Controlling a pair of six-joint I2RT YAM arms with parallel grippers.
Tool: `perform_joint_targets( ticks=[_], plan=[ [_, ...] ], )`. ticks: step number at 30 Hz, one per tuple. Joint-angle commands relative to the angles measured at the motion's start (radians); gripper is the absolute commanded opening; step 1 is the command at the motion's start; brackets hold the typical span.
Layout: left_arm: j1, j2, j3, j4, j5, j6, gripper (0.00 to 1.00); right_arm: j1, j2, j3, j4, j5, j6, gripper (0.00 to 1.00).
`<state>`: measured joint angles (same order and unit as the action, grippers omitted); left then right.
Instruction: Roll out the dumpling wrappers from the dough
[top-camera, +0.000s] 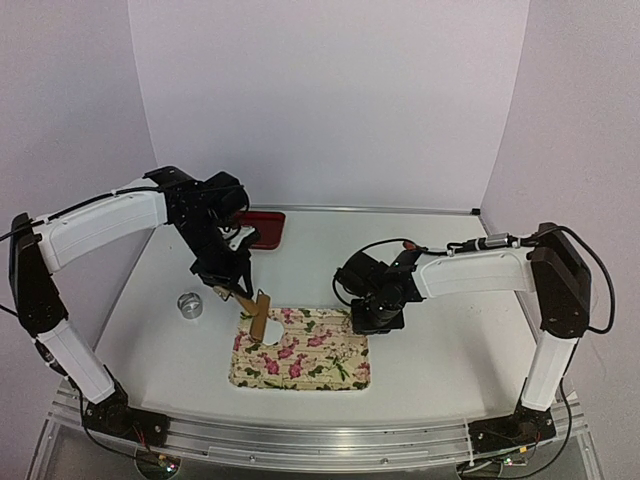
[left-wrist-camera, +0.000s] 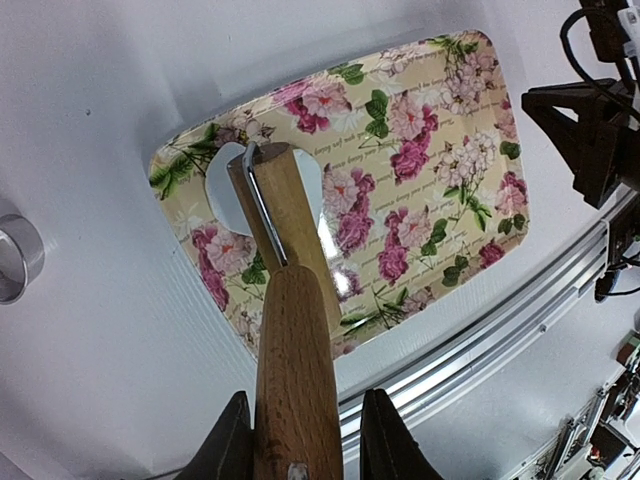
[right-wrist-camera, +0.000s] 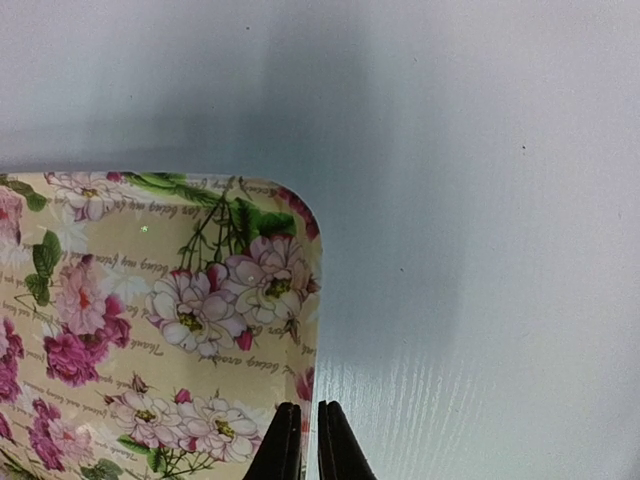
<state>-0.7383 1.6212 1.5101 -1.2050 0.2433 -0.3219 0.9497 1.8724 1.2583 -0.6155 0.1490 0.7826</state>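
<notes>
Dumpling wrapper (left-wrist-camera: 222, 188) on floral tray (left-wrist-camera: 440, 210), near one end, half hidden under wooden roller (left-wrist-camera: 292, 300).
Only white curved edges showing either side of roller; probably thin and flat, full outline unclear. White table (top-camera: 440, 350), pale lilac walls. Left gripper (left-wrist-camera: 305, 445) clamped on roller handle; right gripper (right-wrist-camera: 309, 448) pinched narrow on tray rim.

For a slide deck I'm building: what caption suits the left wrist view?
Left gripper holds a wooden roller over a white dough disc on the floral tray.
</notes>
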Motion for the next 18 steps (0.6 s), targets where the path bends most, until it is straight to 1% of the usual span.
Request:
perform_joint_targets(
  ticks=[1, 7, 18],
  plan=[
    [0.003, 0.025, -0.027, 0.053, 0.013, 0.024, 0.0, 0.001, -0.044, 0.003, -0.016, 0.028, 0.012, 0.09],
    [0.009, 0.056, -0.065, 0.078, -0.005, 0.053, 0.0, 0.001, -0.033, 0.008, -0.016, 0.024, 0.015, 0.08],
    [0.024, 0.105, -0.099, 0.124, 0.007, 0.103, 0.0, 0.0, 0.016, 0.013, -0.015, 0.011, 0.01, 0.08]
  ],
)
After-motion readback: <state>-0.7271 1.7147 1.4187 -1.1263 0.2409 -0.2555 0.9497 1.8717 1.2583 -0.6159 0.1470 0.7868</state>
